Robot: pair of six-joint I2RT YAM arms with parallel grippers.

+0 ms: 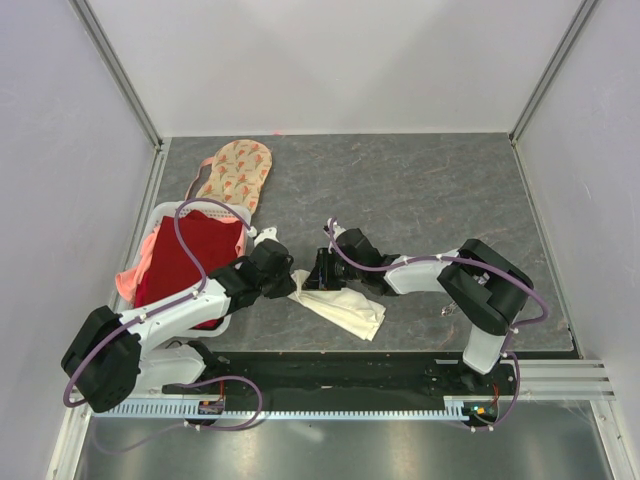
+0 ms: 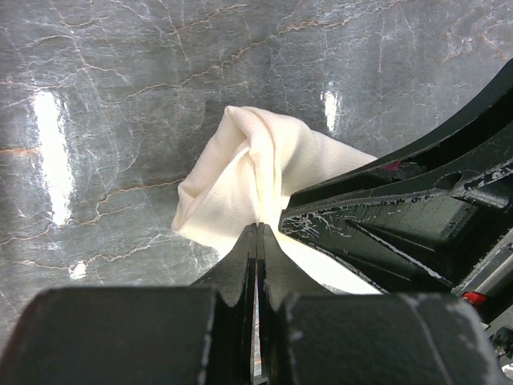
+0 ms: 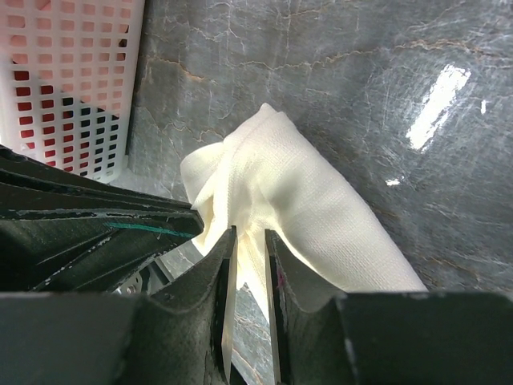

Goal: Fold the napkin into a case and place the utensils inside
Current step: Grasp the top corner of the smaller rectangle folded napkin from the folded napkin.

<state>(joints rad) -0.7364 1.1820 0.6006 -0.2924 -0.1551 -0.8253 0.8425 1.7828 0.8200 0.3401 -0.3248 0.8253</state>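
Observation:
The cream-white napkin (image 1: 347,309) lies folded into a narrow strip on the dark table, its upper-left end bunched and raised (image 2: 256,160) (image 3: 296,184). My left gripper (image 1: 293,284) (image 2: 257,227) is shut on that raised end, pinching the cloth at its tips. My right gripper (image 1: 313,283) (image 3: 249,233) meets it from the other side. Its jaws stand a little apart, with a fold of the napkin loose between them. The utensils show only as a small glint (image 1: 447,311) on the table beside the right arm's elbow.
A white lattice basket (image 1: 160,216) (image 3: 72,80) holding a red cloth (image 1: 190,262) stands at the left, close to the left arm. A peach floral cloth (image 1: 236,172) lies on the table behind its far end. Walls enclose the table on three sides.

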